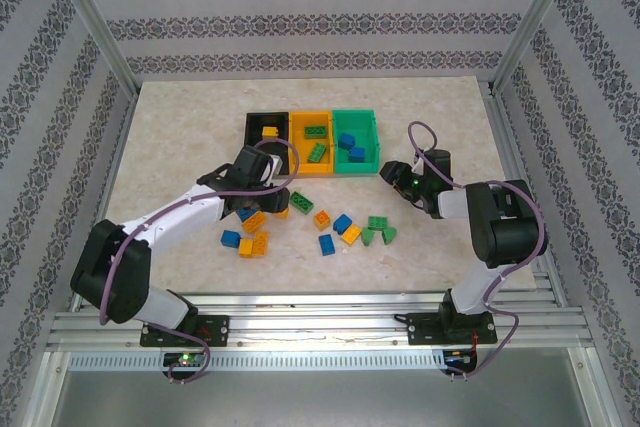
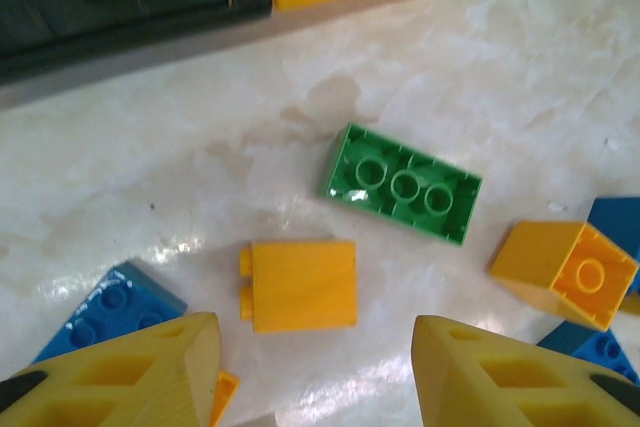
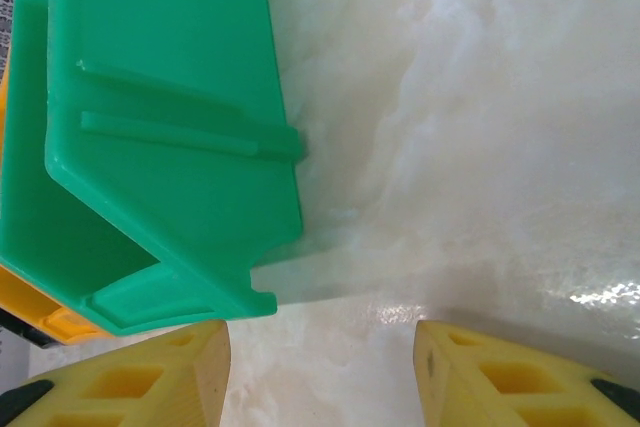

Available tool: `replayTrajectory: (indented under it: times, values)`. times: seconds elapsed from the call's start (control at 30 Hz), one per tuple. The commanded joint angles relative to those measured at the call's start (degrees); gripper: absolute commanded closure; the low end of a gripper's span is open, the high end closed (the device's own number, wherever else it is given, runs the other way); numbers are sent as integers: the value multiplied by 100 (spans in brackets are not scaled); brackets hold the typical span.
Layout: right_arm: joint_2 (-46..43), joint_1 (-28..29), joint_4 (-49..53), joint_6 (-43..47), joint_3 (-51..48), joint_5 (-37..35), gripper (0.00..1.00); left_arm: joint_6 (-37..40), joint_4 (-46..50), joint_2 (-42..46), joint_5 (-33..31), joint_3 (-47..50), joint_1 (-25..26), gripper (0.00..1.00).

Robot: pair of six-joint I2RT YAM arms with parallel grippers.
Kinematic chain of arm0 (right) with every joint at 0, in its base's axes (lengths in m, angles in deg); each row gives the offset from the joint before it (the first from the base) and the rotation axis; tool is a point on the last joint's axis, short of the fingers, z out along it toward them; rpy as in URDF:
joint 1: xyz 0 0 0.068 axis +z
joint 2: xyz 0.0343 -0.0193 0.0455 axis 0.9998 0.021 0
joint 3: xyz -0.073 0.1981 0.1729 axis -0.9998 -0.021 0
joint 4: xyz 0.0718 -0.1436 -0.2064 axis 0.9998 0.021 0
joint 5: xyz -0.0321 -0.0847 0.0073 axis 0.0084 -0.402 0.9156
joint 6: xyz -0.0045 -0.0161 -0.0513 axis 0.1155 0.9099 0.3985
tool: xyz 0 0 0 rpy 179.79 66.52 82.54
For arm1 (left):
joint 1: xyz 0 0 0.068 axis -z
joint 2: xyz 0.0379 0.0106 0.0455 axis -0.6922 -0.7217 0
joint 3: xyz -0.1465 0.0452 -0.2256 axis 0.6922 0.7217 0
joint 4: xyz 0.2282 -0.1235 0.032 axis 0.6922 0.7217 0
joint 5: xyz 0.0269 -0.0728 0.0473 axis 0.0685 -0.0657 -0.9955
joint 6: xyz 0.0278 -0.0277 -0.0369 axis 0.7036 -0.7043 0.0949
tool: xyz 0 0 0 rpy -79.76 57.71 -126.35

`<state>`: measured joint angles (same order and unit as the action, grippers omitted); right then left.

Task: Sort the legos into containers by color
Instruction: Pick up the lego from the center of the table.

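The containers stand in a row at the back: black (image 1: 258, 123), orange (image 1: 300, 163) and green (image 1: 370, 131). Inside lie a yellow lego (image 1: 270, 132), two green legos (image 1: 316, 153) and blue legos (image 1: 347, 140). Several loose legos are scattered in front of them. My left gripper (image 1: 262, 187) hovers open over the table. A yellow brick (image 2: 303, 285) lies on its side just ahead of the fingertips (image 2: 195, 352), untouched. Beyond it is a green brick (image 2: 402, 183), studs down. My right gripper (image 3: 320, 367) stands open and empty beside the green bin's outer wall (image 3: 170, 147).
More loose bricks lie mid-table: green (image 1: 302, 201), orange (image 1: 322, 219), blue (image 1: 327, 244), a green group (image 1: 377, 230), and blue (image 1: 231, 239) and yellow (image 1: 253, 244) ones at the left. A yellow brick (image 2: 565, 267) and a blue one (image 2: 110, 312) flank the left fingers. Metal frame posts edge the table.
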<state>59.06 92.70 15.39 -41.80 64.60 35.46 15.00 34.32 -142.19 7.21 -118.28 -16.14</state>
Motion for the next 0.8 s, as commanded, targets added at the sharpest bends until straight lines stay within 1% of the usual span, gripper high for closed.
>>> replayTrajectory:
  times: [0.0,0.13,0.23,0.33,0.43,0.77]
  values:
    - [-86,13,181,8,206,202,48,-67,415,-204,87,-34,-56,43]
    - [-157,-2,567,323,326,251,48,69,517,-715,367,-288,-76,41]
    - [-221,-10,452,256,239,294,48,107,571,-1024,514,-467,-83,41]
    - [-290,-11,529,317,235,242,48,179,791,-1271,460,-691,-81,41]
    - [-274,-12,460,267,203,319,48,217,754,-1399,465,-732,-89,41]
    - [-302,-10,489,275,183,285,48,347,1068,-1822,308,-1126,-92,43]
